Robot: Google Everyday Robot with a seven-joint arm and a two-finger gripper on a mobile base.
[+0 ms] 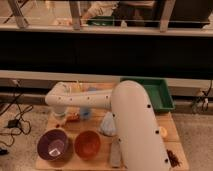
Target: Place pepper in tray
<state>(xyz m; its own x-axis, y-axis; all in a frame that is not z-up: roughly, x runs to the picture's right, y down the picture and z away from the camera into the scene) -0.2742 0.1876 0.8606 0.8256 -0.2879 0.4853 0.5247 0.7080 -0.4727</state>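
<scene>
The green tray (159, 94) sits at the back right corner of the wooden table. A small orange-red pepper (73, 118) lies on the table at the left, just behind the bowls. My white arm reaches from the lower right across the table to the left. The gripper (60, 119) hangs at its end, pointing down, just left of the pepper and far from the tray.
A purple bowl (54, 145) and an orange bowl (87, 144) stand at the front left. A pale blue bag (107, 125) and a blue object (86, 111) lie mid-table. A round orange fruit (162, 131) and a dark red item (173, 159) lie at the right. Cables lie on the floor at the left.
</scene>
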